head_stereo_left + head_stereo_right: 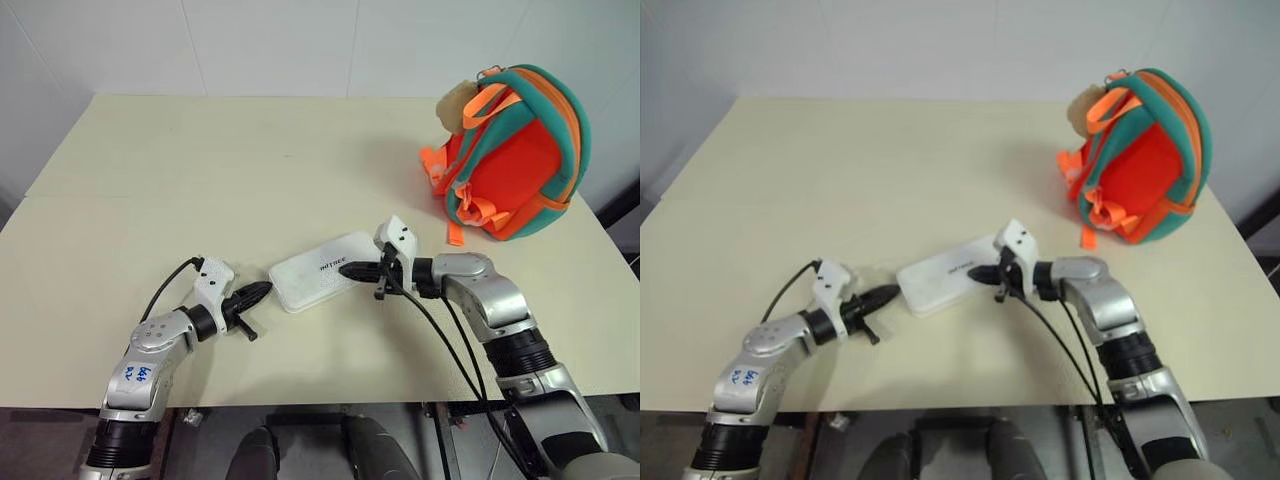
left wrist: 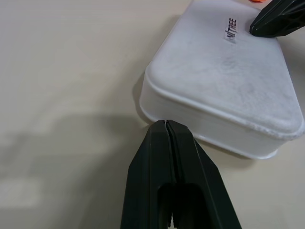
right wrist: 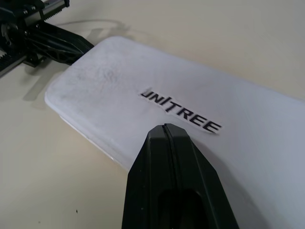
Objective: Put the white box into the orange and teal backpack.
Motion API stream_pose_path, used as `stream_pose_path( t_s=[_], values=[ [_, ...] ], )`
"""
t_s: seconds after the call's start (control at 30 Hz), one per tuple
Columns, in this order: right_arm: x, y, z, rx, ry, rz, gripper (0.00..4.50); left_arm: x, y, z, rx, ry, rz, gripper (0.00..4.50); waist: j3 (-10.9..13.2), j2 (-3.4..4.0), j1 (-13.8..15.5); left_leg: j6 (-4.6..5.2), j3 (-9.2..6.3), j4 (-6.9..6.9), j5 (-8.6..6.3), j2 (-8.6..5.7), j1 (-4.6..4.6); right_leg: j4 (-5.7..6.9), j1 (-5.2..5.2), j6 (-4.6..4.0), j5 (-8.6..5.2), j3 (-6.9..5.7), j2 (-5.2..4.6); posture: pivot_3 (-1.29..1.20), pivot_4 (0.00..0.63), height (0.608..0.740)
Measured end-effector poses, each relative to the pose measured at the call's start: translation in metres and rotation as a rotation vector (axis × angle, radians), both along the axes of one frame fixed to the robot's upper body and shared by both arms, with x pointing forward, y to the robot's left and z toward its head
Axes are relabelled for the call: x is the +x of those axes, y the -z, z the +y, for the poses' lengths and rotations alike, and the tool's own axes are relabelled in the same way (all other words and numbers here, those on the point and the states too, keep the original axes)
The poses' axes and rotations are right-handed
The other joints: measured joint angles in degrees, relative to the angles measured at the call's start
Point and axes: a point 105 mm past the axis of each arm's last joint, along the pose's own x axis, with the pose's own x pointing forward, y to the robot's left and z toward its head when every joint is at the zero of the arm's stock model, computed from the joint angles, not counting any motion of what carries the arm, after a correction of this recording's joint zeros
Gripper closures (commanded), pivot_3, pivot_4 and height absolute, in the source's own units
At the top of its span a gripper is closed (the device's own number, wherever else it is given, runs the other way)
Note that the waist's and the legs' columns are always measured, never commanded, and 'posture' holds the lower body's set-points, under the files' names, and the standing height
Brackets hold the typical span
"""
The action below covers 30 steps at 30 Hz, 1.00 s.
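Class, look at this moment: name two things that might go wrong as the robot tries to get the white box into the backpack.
1. Both tools, left and right, are shut at the left end and over the top of the white box; if pushed with closed tips, it may slip or pivot away.
2. The orange and teal backpack stands far off and looks closed, so insertion may fail.

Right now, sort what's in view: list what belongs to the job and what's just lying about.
Belongs to the job:
- white box, flat on the table
- orange and teal backpack, at the table's far right
- left tool and right tool, both shut, the left at the box's left end, the right over its top

Lying about:
- table
- beige plush charm on the backpack
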Motion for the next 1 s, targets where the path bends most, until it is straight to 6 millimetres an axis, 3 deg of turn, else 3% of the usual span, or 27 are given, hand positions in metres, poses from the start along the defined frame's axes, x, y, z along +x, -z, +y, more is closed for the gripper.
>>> stream_pose_path(
  t_s=[0.4,0.43,0.47,0.63,0.73,0.87,1.0],
  values=[
    [0.005,0.012,0.003,-0.033,-0.007,-0.036,4.5,0.0,0.0,0.001,0.004,0.001,-0.001,4.44,-0.1,-0.15,-0.1,0.0,0.02,0.0,0.0,0.0,0.39,-0.06,0.36,-0.04,0.02,0.02,0.0,0.0,0.15,0.74],
    [0.005,0.013,0.004,-0.046,-0.01,-0.047,4.5,0.0,0.0,0.001,0.004,0.001,-0.001,4.44,-0.1,-0.16,-0.1,0.0,0.04,-0.05,0.0,0.0,0.6,-0.15,0.56,-0.16,-0.04,0.03,0.01,0.0,0.15,0.74],
    [0.006,0.013,0.004,-0.049,-0.01,-0.058,4.5,0.0,-0.001,0.001,0.004,0.001,-0.001,4.44,-0.1,-0.16,-0.2,0.0,0.05,-0.15,0.0,0.01,0.87,-0.29,0.87,-0.95,-0.47,0.05,0.0,0.0,0.15,0.74],
    [0.009,0.009,0.0,-0.04,0.007,-0.066,4.5,-0.001,0.001,0.001,0.004,-0.002,0.005,4.44,-0.2,-0.18,-0.1,0.0,0.08,-0.22,0.0,0.02,0.97,-0.43,0.99,-0.99,-0.5,0.12,0.0,0.0,0.15,0.74],
    [0.017,0.002,-0.017,-0.035,0.059,-0.064,4.5,-0.004,0.002,0.003,-0.004,-0.001,0.01,4.44,-0.1,-0.19,0.0,0.0,0.07,-0.24,0.0,0.01,0.86,-0.42,0.9,-0.96,-0.49,0.11,-0.03,0.0,0.15,0.74],
    [0.035,-0.011,-0.066,-0.064,0.207,-0.064,4.5,-0.008,0.003,0.018,0.01,-0.035,0.022,4.44,-0.1,-0.18,0.0,0.0,0.1,-0.44,-0.03,0.0,0.72,-0.42,0.64,-0.66,-0.35,0.09,-0.07,0.0,0.15,0.74],
    [0.047,-0.021,-0.088,-0.087,0.275,-0.092,4.5,-0.012,-0.003,0.016,-0.007,-0.031,0.022,4.44,-0.1,-0.17,-0.2,-0.04,0.2,-0.81,-0.05,0.05,0.48,-0.31,0.15,-0.25,-0.19,0.12,-0.03,0.0,0.15,0.74]
  ],
)
